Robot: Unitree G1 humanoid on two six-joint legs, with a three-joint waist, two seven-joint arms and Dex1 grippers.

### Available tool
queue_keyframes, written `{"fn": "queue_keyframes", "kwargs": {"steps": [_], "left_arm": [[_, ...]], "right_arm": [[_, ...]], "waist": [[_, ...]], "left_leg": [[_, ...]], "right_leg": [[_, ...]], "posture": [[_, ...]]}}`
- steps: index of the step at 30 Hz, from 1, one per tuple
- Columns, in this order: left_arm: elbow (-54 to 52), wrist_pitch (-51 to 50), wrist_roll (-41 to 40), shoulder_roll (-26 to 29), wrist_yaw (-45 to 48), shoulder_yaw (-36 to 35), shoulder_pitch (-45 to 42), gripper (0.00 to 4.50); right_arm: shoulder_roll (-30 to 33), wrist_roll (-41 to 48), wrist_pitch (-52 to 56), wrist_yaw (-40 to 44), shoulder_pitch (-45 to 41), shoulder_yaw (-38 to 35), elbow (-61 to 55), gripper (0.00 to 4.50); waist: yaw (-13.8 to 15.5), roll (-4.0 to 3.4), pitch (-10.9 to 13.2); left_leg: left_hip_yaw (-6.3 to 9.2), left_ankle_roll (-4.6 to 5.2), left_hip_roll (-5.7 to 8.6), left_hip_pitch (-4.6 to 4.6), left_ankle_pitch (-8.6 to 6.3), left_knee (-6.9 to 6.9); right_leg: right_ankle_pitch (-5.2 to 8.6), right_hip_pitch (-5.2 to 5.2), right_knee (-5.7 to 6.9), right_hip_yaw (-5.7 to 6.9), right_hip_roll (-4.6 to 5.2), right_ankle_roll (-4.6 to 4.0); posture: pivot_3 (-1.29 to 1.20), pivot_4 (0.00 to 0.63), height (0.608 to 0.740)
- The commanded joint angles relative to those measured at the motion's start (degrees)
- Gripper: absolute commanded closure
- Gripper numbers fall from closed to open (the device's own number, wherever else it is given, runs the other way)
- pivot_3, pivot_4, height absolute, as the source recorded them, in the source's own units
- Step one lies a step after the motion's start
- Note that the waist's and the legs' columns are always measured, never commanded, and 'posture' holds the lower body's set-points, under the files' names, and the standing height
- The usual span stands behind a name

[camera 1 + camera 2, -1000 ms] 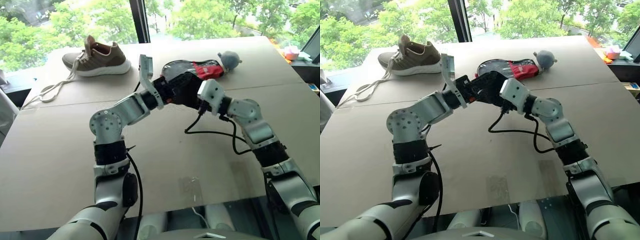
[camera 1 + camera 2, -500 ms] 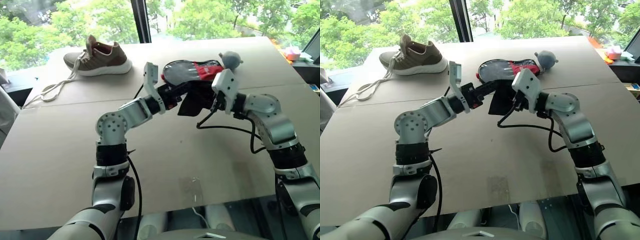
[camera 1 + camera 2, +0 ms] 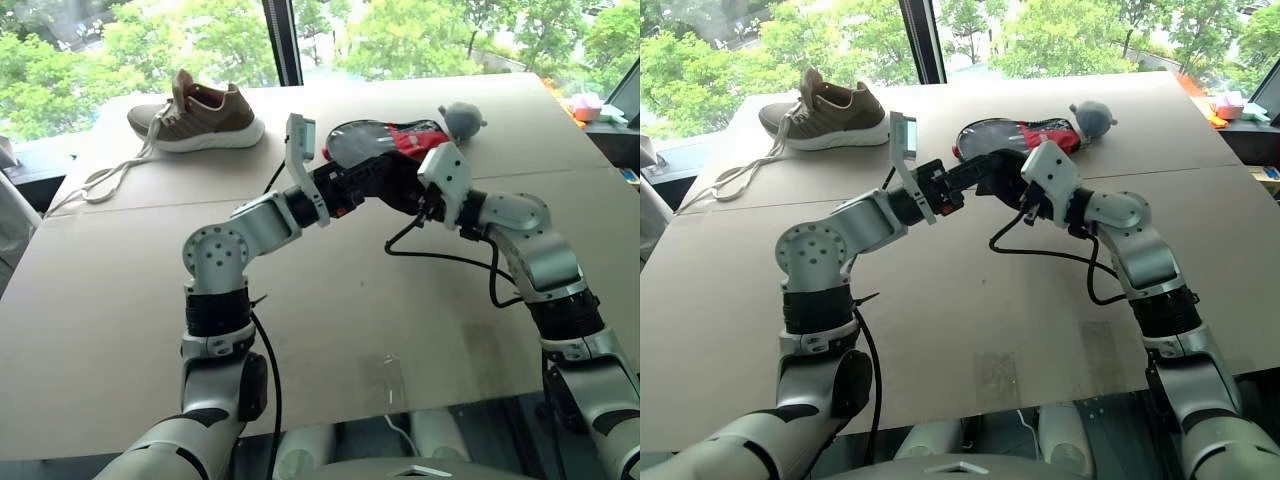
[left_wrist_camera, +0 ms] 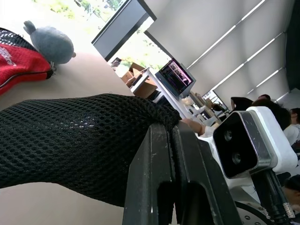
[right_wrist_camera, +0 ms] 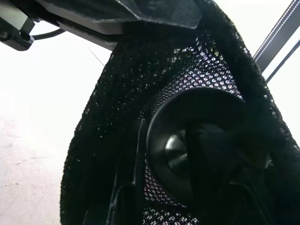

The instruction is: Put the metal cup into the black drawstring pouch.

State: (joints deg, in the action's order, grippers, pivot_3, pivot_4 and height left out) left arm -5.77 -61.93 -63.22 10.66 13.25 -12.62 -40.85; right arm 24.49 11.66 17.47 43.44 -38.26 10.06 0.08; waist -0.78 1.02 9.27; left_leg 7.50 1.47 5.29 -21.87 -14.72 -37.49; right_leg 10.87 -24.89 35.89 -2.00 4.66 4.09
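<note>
Two arms meet above the counter (image 3: 120,330), the black drawstring pouch (image 3: 395,185) hanging between them. From the head views it is just a dark lump; the left wrist view shows the left claw (image 4: 171,154) pressed together on the mesh edge. In the right wrist view the metal cup (image 5: 201,140) sits inside the mesh, the right claw (image 5: 187,178) reaching in; whether its fingers grip, I cannot tell. Both forearms angle inward, wrists raised.

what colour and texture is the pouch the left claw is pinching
Black open mesh; the black drawstring pouch shows best in the left wrist view, pinched by the left claw.
</note>
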Motion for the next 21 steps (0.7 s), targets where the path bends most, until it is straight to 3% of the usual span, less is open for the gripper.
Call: {"fn": "queue_keyframes", "kwargs": {"steps": [1,6,10,15,18,21], "left_arm": [[-2.2,0.4,-0.8,0.4,0.1,-0.2,0.4,4.50],[-2.2,0.3,-0.4,0.6,0.1,0.3,1.0,4.50],[-2.4,0.4,-0.2,0.7,0.0,0.8,1.5,4.50],[-2.1,0.5,0.2,1.3,-0.1,1.1,1.9,4.50],[-2.2,0.6,0.6,1.5,0.0,1.4,2.3,4.50],[-2.5,0.6,0.7,1.4,-0.1,1.6,2.5,4.50]], "right_arm": [[0.3,2.0,1.7,-0.5,-0.8,-3.4,-2.3,2.84],[-0.2,3.6,5.7,-2.1,-1.7,-5.4,-2.9,1.62],[0.3,7.7,12.8,-2.4,-3.0,-7.6,-4.8,1.62],[-0.3,16.2,29.8,-6.3,-4.9,-13.4,-6.1,1.62],[-3.9,23.0,42.0,-13.4,-6.7,-20.5,-5.2,1.62],[-10.9,30.8,53.7,-24.4,-10.2,-32.8,-1.5,1.62]], "waist": [[0.0,0.00,0.0],[0.0,0.00,0.0],[0.0,0.00,0.0],[0.1,0.00,0.0],[0.0,0.00,0.0],[0.0,-0.03,0.0]], "left_leg": [[0.00,0.00,0.00,0.00,0.00,0.00],[0.00,0.00,0.00,0.00,0.00,0.00],[0.01,0.00,0.00,0.00,0.00,0.00],[0.03,0.00,0.00,-0.01,0.00,0.01],[0.04,0.00,-0.01,-0.01,0.00,0.01],[0.02,0.00,-0.05,-0.01,0.00,0.02]], "right_leg": [[0.00,0.00,0.00,0.00,0.00,0.00],[0.00,0.00,0.01,0.00,0.00,0.00],[0.00,0.00,0.00,0.00,0.00,0.00],[0.00,0.00,-0.01,0.01,0.00,0.00],[0.00,0.00,0.00,0.01,0.00,-0.01],[-0.03,-0.01,0.01,-0.01,-0.02,-0.05]], "posture": [[0.00,0.150,0.740],[0.00,0.150,0.740],[0.00,0.150,0.740],[0.00,0.150,0.740],[0.00,0.150,0.740],[0.00,0.150,0.740]]}}
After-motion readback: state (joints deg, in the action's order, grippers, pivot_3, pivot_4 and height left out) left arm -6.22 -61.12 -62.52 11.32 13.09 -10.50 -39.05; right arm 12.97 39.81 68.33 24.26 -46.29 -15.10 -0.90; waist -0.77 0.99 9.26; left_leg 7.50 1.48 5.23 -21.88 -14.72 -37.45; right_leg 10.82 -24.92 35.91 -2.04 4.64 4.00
